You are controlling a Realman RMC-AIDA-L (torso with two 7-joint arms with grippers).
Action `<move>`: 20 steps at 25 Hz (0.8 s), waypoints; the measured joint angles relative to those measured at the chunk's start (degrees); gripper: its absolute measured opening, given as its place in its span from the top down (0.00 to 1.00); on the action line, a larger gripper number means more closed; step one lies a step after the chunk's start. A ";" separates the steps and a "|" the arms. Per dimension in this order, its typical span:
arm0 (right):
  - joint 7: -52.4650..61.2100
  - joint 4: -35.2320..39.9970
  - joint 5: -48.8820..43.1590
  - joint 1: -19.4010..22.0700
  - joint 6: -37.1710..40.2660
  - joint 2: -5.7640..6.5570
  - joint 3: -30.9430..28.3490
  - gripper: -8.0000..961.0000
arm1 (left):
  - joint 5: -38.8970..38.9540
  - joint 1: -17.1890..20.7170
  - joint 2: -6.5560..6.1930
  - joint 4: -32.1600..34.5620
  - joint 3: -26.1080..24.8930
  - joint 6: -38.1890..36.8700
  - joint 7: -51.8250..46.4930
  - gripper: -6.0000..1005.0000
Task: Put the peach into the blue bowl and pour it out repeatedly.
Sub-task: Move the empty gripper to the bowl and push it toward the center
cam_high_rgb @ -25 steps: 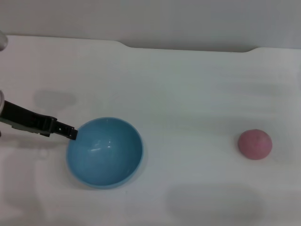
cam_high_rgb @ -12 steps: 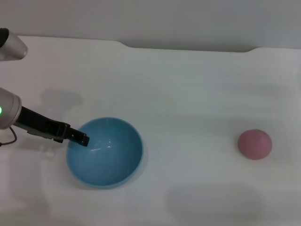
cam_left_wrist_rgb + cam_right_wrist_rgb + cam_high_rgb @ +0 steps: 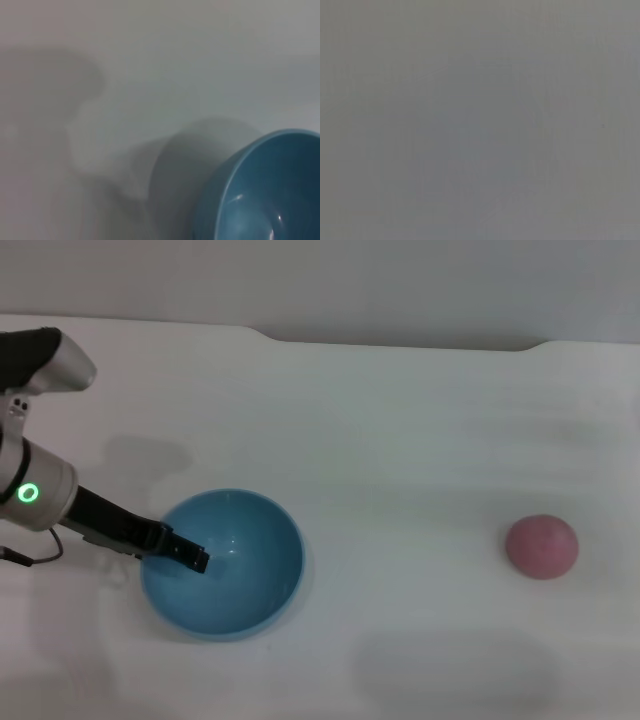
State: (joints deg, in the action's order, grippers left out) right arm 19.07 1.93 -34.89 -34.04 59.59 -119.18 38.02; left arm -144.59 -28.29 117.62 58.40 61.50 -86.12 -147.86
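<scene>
The blue bowl stands upright and empty on the white table at the front left; part of it also shows in the left wrist view. The peach lies on the table far to the right, well apart from the bowl. My left gripper reaches in from the left, its dark tip over the bowl's left rim and into its inside. The right gripper is out of view; its wrist view shows only plain grey.
The white table ends at a back edge with a notch along the top of the head view. The left arm's silver body stands at the left edge.
My left arm has moved right and forward, and its tip has gone from outside the bowl's left rim to inside the bowl. The bowl and peach have not moved.
</scene>
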 joint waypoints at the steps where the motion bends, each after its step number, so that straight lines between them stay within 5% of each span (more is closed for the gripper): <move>1: 0.00 0.00 0.00 0.02 0.00 0.00 -0.02 0.48 | 0.00 -0.10 0.00 -0.33 0.61 0.20 0.00 0.19; 6: 0.00 0.00 0.00 0.15 0.05 0.00 -0.11 0.49 | 0.21 -0.28 0.13 -0.79 2.03 0.54 -0.21 0.20; 14: 0.00 0.25 0.00 0.65 0.36 0.00 0.02 0.49 | 0.65 -0.37 0.24 -0.90 2.39 0.68 -0.02 0.39; 20: 0.00 0.25 0.00 0.45 0.53 0.04 0.04 0.50 | 0.71 -0.69 0.24 -1.79 2.47 0.59 -0.16 0.64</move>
State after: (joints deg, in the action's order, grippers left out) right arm 19.07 2.18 -34.89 -33.60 60.12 -119.14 38.06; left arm -143.88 -28.98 117.86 56.61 63.97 -85.53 -148.02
